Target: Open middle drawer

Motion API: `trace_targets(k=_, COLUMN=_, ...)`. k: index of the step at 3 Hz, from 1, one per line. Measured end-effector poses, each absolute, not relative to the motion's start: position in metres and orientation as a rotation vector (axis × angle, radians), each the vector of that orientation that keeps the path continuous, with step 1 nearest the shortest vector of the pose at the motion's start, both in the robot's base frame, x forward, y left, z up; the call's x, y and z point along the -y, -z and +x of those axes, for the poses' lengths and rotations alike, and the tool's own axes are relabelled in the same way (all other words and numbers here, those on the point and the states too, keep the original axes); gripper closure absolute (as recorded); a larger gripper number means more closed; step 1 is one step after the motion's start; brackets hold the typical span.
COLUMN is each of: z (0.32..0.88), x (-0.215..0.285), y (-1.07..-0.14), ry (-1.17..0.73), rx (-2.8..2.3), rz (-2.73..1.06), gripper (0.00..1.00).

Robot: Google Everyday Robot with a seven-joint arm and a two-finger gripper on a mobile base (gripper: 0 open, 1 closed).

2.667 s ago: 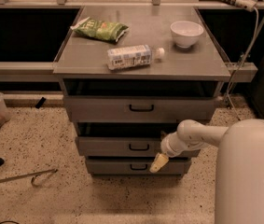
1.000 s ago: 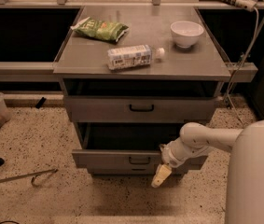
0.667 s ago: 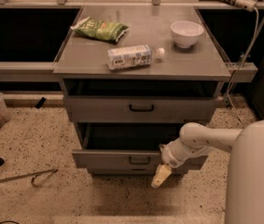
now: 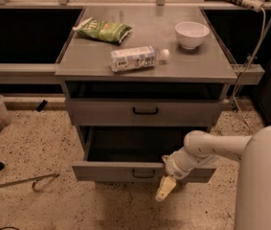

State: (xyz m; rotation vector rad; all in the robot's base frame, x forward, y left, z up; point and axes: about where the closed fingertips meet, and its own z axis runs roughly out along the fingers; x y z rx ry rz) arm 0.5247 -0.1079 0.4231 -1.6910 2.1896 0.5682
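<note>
Sitting pulled out under the bench's (image 4: 149, 71) front edge, the wide grey metal middle drawer (image 4: 111, 171) looks open, task about done. The pale gripper (image 4: 165, 189) hangs at its front, right of the black loop handle (image 4: 143, 174); its jaws are open.

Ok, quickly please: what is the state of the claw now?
Claw: open; it hangs just below the front of the pulled-out middle drawer.

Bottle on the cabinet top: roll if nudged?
Probably: the bottle lies on its side on the smooth metal cabinet top, so a nudge could roll it. Looks plastic, likely light. The gripper hangs low by the pulled-out middle drawer, away from it.
</note>
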Motion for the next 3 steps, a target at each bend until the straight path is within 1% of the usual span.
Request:
trace_targets(k=1, z=0.48, x=0.111, y=-0.433, ry=-0.628, rx=-2.214, rz=-1.698, gripper=0.0)
trace_targets(k=2, z=0.462, x=0.114, y=-0.438, ry=-0.65, rx=-2.224, rz=-1.693, gripper=0.0)
trace_targets(k=3, z=0.46, x=0.119, y=-0.445, ry=-0.638, rx=-2.208, rz=-1.684, gripper=0.0)
